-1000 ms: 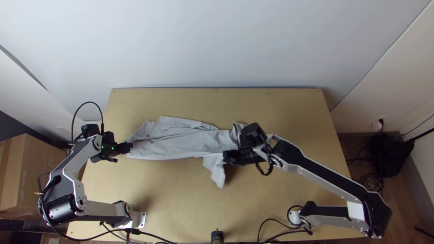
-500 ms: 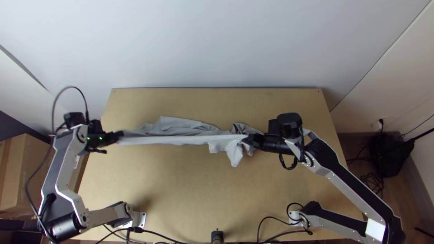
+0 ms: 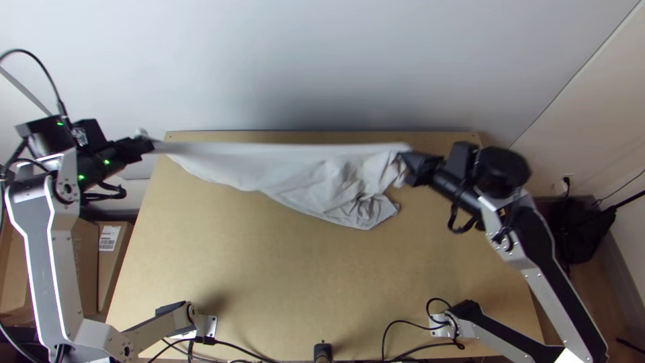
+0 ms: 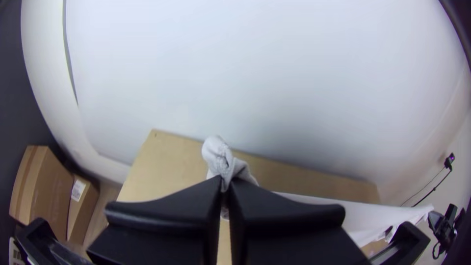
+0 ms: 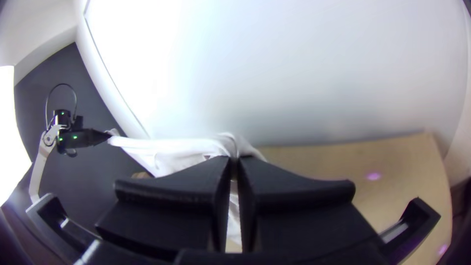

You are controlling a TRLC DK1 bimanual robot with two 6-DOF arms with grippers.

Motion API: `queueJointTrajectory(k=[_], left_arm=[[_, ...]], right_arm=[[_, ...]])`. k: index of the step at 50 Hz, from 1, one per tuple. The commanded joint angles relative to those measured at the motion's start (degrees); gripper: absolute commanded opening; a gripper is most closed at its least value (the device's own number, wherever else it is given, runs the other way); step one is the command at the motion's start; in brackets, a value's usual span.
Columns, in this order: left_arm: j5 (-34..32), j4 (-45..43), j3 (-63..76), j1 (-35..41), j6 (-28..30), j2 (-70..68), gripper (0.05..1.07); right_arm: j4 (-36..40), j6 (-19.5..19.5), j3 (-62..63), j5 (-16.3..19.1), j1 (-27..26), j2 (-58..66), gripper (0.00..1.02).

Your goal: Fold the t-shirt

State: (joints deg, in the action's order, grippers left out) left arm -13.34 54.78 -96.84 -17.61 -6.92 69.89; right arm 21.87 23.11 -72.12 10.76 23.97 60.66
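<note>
Farther apart now, my left tool [image 3: 149,146] and right tool [image 3: 407,160] each pinch the gray t-shirt [image 3: 269,168], its top edge pulled straight, over the tabletop [image 3: 269,282]

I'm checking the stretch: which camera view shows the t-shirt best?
The top view: it shows the t-shirt spanning from left end effector to right end effector. The left wrist view shows one pinched bunch and a strip beyond; the right wrist view, the other pinched part and cloth stretching away.
</note>
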Motion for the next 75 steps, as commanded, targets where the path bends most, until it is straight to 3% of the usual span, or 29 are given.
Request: queueJointTrajectory(k=[1,12,18,25,40,52,63,75], left_arm=[[1.57,-0.47,-8.54,0.47,-3.19,0.25,0.08],[3.50,-1.17,-19.27,0.64,-5.56,0.60,0.08],[3.59,-1.52,-21.90,0.20,-6.00,-2.04,0.08],[3.59,-2.23,-21.90,-0.06,-6.09,-8.63,0.08],[3.59,-4.07,-21.46,-0.50,-5.74,-22.78,0.08],[3.50,-4.51,-19.44,2.05,-9.17,-27.88,0.08],[3.41,-5.57,2.79,2.05,-9.08,-34.29,0.08],[3.06,-10.66,34.52,2.58,-5.83,-40.44,0.08]], right_arm=[[-3.59,-7.38,-8.39,-2.77,-5.16,2.27,0.02],[-4.73,-15.29,-18.32,-4.79,-7.62,3.67,0.02],[-5.52,-17.75,-19.82,-5.75,-7.62,0.24,0.02],[-5.52,-17.58,-19.90,-6.99,-7.27,-6.52,0.02],[-1.74,-13.62,-19.64,-7.16,-7.09,-19.53,0.02],[2.65,-10.90,-21.49,-6.99,-7.18,-21.55,0.02],[2.74,-5.27,-9.62,-6.72,-6.21,-21.46,0.02],[-1.48,-0.70,16.83,-6.90,2.14,-22.52,0.02]])
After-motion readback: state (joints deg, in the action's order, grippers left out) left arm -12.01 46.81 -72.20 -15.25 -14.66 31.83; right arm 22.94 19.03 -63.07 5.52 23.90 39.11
